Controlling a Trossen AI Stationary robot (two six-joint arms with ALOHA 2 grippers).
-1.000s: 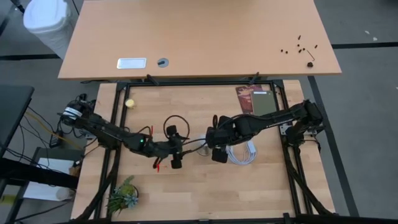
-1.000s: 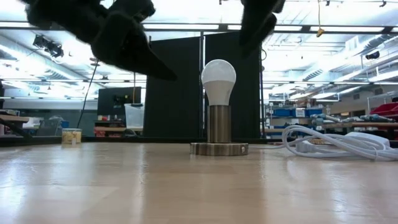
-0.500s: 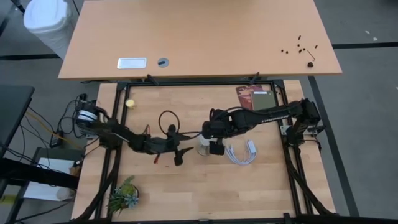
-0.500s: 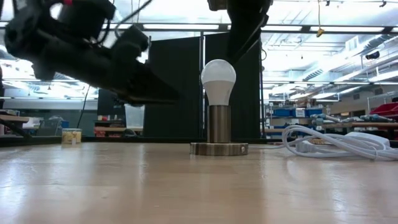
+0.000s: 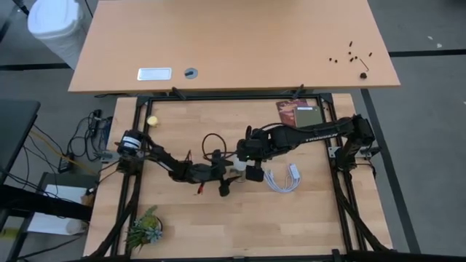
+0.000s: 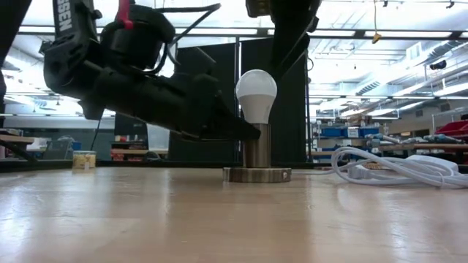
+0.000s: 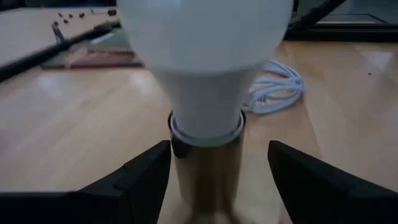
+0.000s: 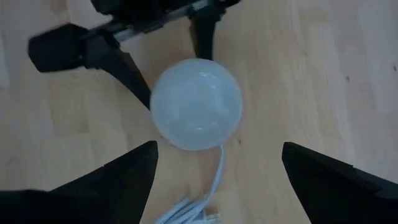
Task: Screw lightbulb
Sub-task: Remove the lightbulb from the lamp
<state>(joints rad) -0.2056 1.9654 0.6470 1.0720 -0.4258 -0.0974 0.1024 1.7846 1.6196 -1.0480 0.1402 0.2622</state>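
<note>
The lightbulb (image 6: pixel 257 93), white with a frosted dome, stands upright, its base in the metal socket column (image 6: pixel 257 146) on a round disc (image 6: pixel 257 174) at the table's middle. It also shows in the high view (image 5: pixel 237 167). My left gripper (image 7: pixel 217 186) is open and comes in level from the table's left. Its fingers (image 7: pixel 140 183) stand on either side of the socket column just under the bulb (image 7: pixel 205 62), with a gap on each side. My right gripper (image 8: pixel 214 180) is open and hangs above the bulb's dome (image 8: pixel 196 102), pointing down, clear of it.
The socket's white cable (image 5: pixel 282 178) lies coiled to the right of the socket. A small jar with yellow contents stands at the far left, a small plant (image 5: pixel 143 227) at the near left, and a dark card (image 5: pixel 298 115) at the far right.
My left gripper has gone toward the table's right and down to the socket. Its open fingers now stand around the column below the bulb. My right gripper has shifted a little toward the far edge over the bulb and then kept still. The bulb and socket have not moved.
</note>
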